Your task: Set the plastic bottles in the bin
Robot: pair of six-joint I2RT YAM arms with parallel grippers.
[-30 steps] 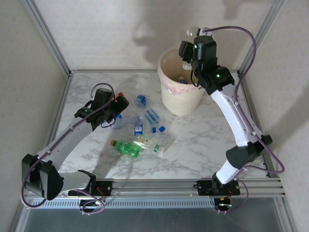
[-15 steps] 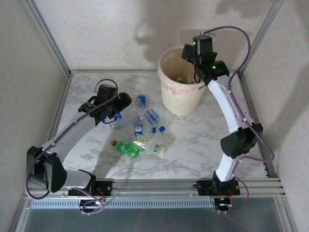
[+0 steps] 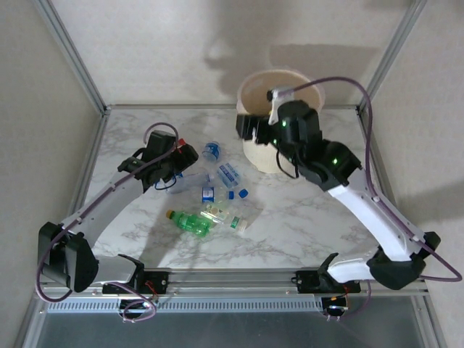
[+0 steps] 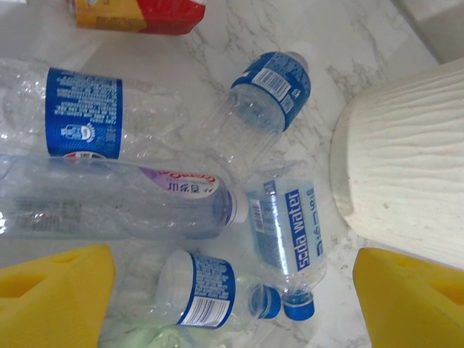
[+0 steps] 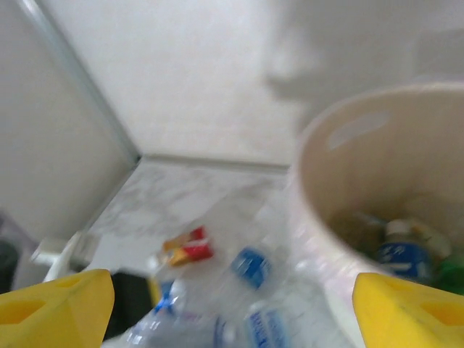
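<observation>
Several crushed plastic bottles lie left of the bin [image 3: 262, 154]: a blue-labelled one [image 3: 211, 151], a soda-water one [image 3: 229, 174], a green one [image 3: 190, 222]. My left gripper [image 3: 181, 161] hovers open over them. Its wrist view has the soda-water bottle [image 4: 286, 239] and a blue-capped bottle [image 4: 203, 290] lying between its yellow fingers [image 4: 51, 290], untouched, with the bin wall [image 4: 406, 174] to the right. My right gripper [image 3: 246, 129] is open and empty at the bin's front left rim. Its blurred wrist view takes in the bin [image 5: 319, 167], bottles inside it [image 5: 402, 250] and a red-and-yellow carton [image 5: 187, 250].
Metal frame posts [image 3: 69, 54] and white walls close off the marble table [image 3: 304, 217] at the back and sides. The arms' mounting rail [image 3: 239, 279] runs along the near edge. Two of the bottles have blue caps on.
The right arm has swung from above the bin down to its front left side, and its gripper has opened. The left arm has shifted only slightly over the bottles.
</observation>
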